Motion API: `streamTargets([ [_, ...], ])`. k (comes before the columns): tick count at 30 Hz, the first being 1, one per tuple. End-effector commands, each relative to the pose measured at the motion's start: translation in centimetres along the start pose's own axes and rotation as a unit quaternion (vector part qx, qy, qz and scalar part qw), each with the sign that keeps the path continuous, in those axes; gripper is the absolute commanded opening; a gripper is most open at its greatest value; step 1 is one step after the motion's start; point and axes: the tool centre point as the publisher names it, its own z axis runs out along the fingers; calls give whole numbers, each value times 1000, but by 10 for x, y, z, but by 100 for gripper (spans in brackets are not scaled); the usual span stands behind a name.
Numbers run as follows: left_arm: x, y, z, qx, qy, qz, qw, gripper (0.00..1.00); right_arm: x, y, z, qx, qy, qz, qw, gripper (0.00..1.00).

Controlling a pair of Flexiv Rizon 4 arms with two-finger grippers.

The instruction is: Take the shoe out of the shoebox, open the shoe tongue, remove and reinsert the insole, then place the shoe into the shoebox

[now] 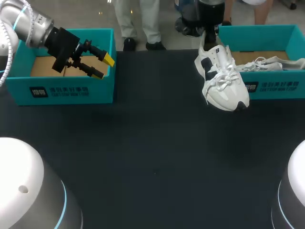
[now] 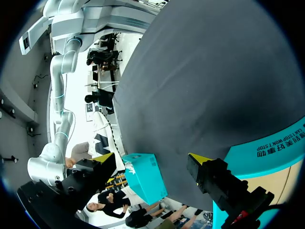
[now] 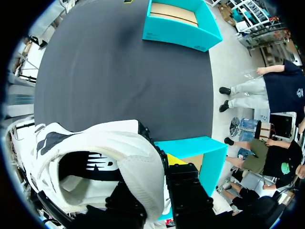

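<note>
Right side of the table, shoe [image 1: 221, 81]: white with dark panels, hanging heel up and toe down at the front corner of the right shoebox [image 1: 271, 88].
Right gripper [image 3: 157, 174]: I see it pinching the shoe's heel wall, one finger on each side.
Second shoe [image 1: 271, 63]: lying inside that shoebox.
Left gripper [image 1: 103, 67]: fingers spread with nothing between them, above the left teal box [image 1: 71, 90].
Table [image 1: 152, 152]: dark cloth; the two boxes stand well apart on it.

Black table [image 1: 152, 157]; teal box [image 1: 66, 90] far left, brown cardboard inside, possibly lid.
</note>
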Motion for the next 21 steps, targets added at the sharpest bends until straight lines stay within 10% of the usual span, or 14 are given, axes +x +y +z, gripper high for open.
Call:
streamTargets([
  [1,0,0,0,0,1,0,1000,100,-1,-10,7,-15,-1,25,1000,0],
  [21,0,0,0,0,1,0,1000,100,-1,-10,7,-15,-1,25,1000,0],
])
